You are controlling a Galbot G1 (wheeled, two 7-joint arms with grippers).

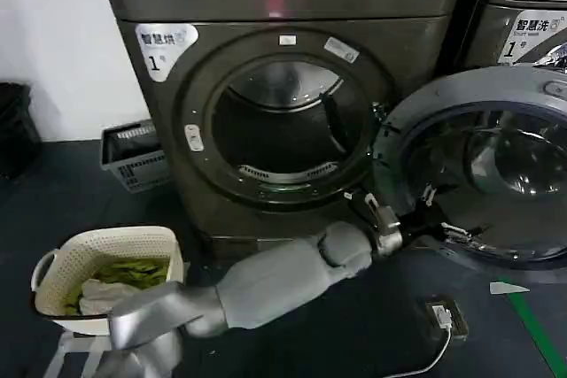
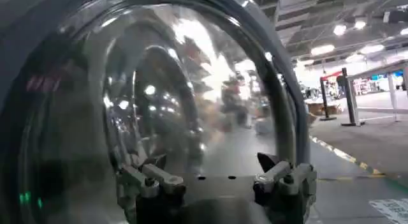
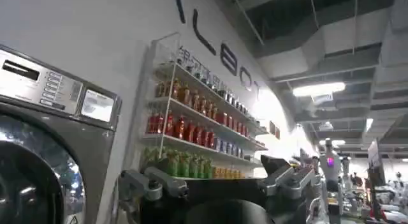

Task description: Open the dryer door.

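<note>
Currently, head view: the dryer door (image 1: pixel 483 165) is seen swung wide open to the right of the dryer (image 1: pixel 292 104), grey inner face and glass bowl turned toward the camera, partly covering the neighbouring machine (image 1: pixel 523 15). The round drum opening (image 1: pixel 283 126) is exposed. The left arm (image 1: pixel 266 285) is stretched across the floor area from lower left, and the left gripper (image 1: pixel 434 210) is placed at the lower left rim of the door, fingers spread apart, nothing clamped; contact with the rim cannot be told. A white basket (image 1: pixel 111 276) with green and white laundry is seen on the floor at lower left, a grey crate (image 1: pixel 133 157) beside the dryer, and a small device with a cable (image 1: pixel 446 318) on the floor below the door

Left wrist view: the left gripper (image 2: pixel 217 177) is seen with both fingers (image 2: pixel 153 177) apart, close in front of the door's glass bowl (image 2: pixel 172 97); nothing is held between them

Right wrist view: the right gripper (image 3: pixel 220 180) is seen with fingers (image 3: pixel 156 184) apart and empty, held up beside a washing machine (image 3: pixel 44 136), with shelves of bottles (image 3: pixel 191 133) on the wall behind
</note>
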